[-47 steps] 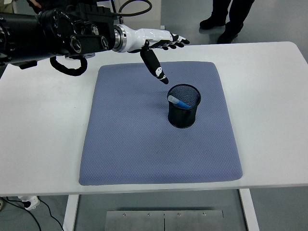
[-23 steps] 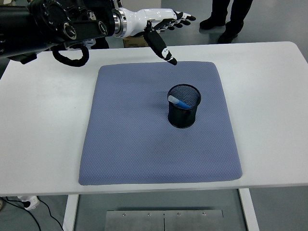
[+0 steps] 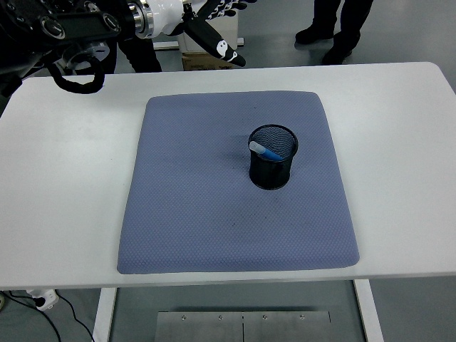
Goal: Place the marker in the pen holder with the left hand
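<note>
Up at the top middle, the left hand (image 3: 203,13) hangs above the table's back edge, partly cut off by the top of the view. Its black-and-white fingers are stretched out and spread wide, nothing gripped, with one dark thumb (image 3: 217,45) jutting down and to the right. The black arm (image 3: 60,25) runs off to the left edge, a loop of black cable (image 3: 75,71) hanging under it.

Down on the white table (image 3: 64,178) lies a big blue-grey mat (image 3: 206,206), flat and square to the edges. Right of the mat's middle stands the black mesh pen holder (image 3: 271,167), upright, well apart from the hand. And the marker (image 3: 266,151) sits inside it — a blue marker with a pale end, leaning against the left rim, tip down into the cup.

Beyond the table's far side a person's dark legs and shoes (image 3: 331,32) stand on the grey floor, and a second pair of dark legs (image 3: 139,53) shows near the arm. A cardboard box (image 3: 206,60) sits behind the hand. The right arm is nowhere to be seen.
</note>
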